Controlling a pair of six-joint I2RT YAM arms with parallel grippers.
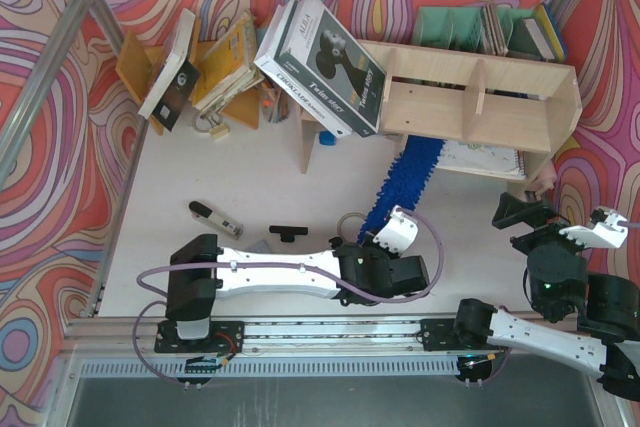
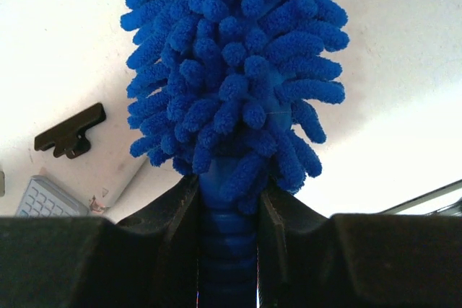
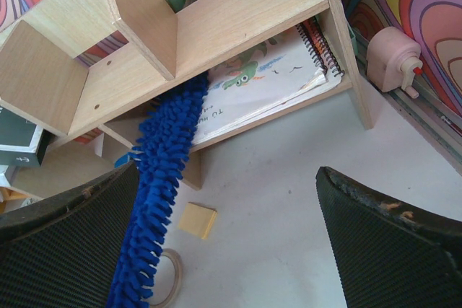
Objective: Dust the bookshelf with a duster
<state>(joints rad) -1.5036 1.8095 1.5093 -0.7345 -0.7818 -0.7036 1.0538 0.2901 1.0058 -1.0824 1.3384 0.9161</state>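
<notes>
L gripper [image 2: 227, 203] clamped on duster [image 2: 234, 70] handle, jaws tight either side; R gripper [image 3: 224, 250] spread wide, holding nothing, by right edge of bench. Shelf [image 1: 470, 97] stands at far right corner. Duster's long axis runs from bench centre toward it, far and a bit right, w/ head end pushed into lower compartment next to spiral pad [image 3: 267, 84]. L arm holds the tool, so coming stroke prob. goes along that axis or sideways across the lower board. Tip hidden under middle board from above; can't tell if strands touch wood or only pad; handle mostly buried betw. fingers
</notes>
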